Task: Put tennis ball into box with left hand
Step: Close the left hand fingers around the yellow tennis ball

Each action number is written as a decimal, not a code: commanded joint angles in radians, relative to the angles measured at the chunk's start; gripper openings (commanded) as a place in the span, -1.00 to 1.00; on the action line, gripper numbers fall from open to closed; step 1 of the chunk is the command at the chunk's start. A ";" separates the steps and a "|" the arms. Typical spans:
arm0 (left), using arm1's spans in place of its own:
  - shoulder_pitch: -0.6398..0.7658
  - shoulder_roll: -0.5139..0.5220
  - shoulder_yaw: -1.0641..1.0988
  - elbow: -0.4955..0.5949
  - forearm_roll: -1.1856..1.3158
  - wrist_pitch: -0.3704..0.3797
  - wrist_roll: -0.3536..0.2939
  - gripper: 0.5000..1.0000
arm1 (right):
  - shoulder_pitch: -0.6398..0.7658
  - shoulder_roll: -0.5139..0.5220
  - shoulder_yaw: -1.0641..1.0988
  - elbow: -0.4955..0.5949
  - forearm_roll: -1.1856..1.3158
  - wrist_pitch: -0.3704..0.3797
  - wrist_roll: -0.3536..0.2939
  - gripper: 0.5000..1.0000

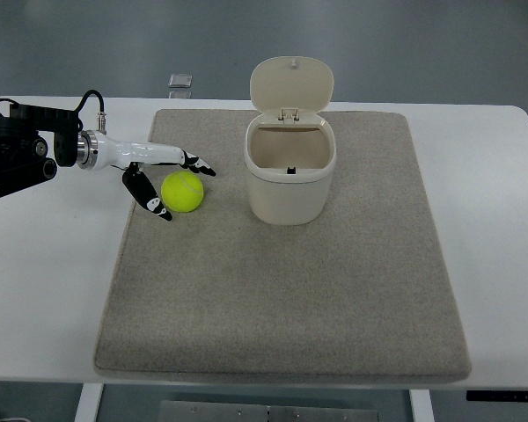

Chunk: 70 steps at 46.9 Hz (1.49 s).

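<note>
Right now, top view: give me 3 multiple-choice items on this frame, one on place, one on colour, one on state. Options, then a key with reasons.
1. Where does the tennis ball lie?
A. On the mat, left of the box
B. Inside the box
C. On the bare table, right of the mat

2. What colour is the box?
A. Red
B. Cream
C. Black

3. How does the box lid stand?
A. Shut
B. Flipped up, open
C. Off, lying on the mat

Key:
1 A: the ball rests on the grey mat between the fingers of the left hand and the box.
2 B: body and lid are both cream.
3 B: the lid stands up behind the open mouth, still hinged.
</note>
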<state>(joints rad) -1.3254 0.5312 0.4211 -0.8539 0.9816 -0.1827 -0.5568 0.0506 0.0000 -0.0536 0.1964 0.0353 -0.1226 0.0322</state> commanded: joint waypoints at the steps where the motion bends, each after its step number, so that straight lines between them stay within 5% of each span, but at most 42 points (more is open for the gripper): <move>1: 0.000 0.000 -0.001 0.001 0.000 0.002 0.000 0.78 | 0.000 0.000 0.000 0.000 0.000 0.000 0.000 0.60; 43: 0.015 -0.028 -0.001 0.029 -0.003 0.023 0.000 0.75 | 0.000 0.000 0.000 0.000 0.000 0.000 0.000 0.60; 54: 0.015 -0.030 -0.001 0.032 -0.001 0.025 0.002 0.31 | 0.000 0.000 0.000 0.000 0.000 0.000 0.000 0.60; 64: 0.008 -0.030 -0.004 0.032 -0.008 0.034 0.006 0.10 | 0.000 0.000 0.000 0.000 0.000 0.000 0.000 0.60; 70: 0.000 -0.031 -0.004 0.033 -0.009 0.057 0.009 -0.29 | 0.000 0.000 0.000 0.000 0.000 0.000 0.000 0.60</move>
<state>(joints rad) -1.3221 0.5006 0.4181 -0.8208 0.9730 -0.1367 -0.5483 0.0506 0.0000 -0.0537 0.1964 0.0353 -0.1225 0.0322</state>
